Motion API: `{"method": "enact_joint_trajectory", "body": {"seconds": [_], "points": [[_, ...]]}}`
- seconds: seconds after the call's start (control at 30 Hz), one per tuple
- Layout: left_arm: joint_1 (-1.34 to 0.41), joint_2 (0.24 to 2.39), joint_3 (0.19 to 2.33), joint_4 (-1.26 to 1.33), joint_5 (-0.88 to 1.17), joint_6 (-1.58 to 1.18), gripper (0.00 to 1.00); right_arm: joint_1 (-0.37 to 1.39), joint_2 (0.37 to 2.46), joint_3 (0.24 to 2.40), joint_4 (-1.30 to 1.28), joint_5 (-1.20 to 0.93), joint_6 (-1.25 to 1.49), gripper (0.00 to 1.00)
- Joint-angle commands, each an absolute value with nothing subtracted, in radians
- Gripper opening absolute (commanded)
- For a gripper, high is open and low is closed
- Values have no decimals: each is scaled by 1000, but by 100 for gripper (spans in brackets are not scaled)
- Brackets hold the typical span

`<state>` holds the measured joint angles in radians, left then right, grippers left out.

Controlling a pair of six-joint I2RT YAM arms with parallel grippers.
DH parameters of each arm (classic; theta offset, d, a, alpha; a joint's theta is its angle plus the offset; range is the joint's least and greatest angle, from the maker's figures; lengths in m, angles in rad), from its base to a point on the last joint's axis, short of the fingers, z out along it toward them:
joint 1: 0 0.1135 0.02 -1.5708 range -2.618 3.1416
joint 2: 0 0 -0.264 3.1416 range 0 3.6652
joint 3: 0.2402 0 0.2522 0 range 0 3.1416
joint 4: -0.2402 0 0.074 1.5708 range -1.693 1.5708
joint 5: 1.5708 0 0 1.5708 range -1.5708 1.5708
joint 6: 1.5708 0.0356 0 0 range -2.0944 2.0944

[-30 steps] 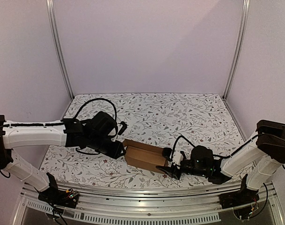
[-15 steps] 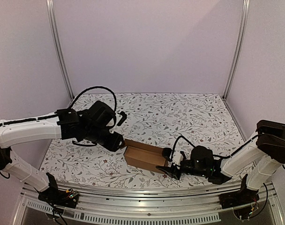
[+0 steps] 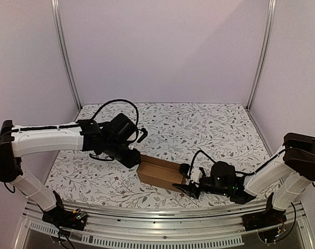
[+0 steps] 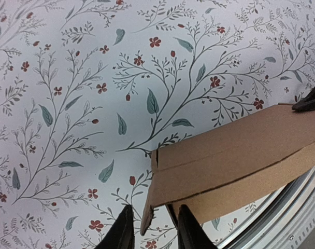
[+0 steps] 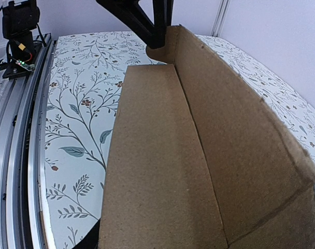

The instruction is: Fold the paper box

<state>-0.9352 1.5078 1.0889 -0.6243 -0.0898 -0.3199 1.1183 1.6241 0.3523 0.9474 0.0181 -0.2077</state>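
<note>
Paper box (image 3: 158,174) lies by the near edge of the table (image 3: 209,124), about midway along. My left gripper (image 4: 153,232) has swung back to its left end, jaws parted astride the end flap (image 4: 148,207), so tucking looks next. My right gripper (image 3: 191,188) meets the right end; I cannot tell its grip.

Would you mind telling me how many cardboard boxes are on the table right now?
1. The paper box lies near the table's front edge, between the left gripper and right gripper.
</note>
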Motion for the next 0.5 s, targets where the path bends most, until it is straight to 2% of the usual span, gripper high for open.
{"method": "enact_joint_trajectory", "body": {"seconds": [0.0, 0.13, 0.37, 0.47], "points": [[-919, 1524, 1128, -628, -90, -293, 27, 1126, 1624, 351, 873, 32, -224, 32], [-919, 1532, 1136, -631, -90, -286, 23, 1125, 1630, 351, 873, 32, -224, 32], [-919, 1545, 1141, -640, -91, -284, 1, 1124, 1636, 355, 876, 32, -224, 32], [-919, 1548, 1146, -649, -94, -286, 0, 1124, 1638, 354, 877, 33, -224, 32]]}}
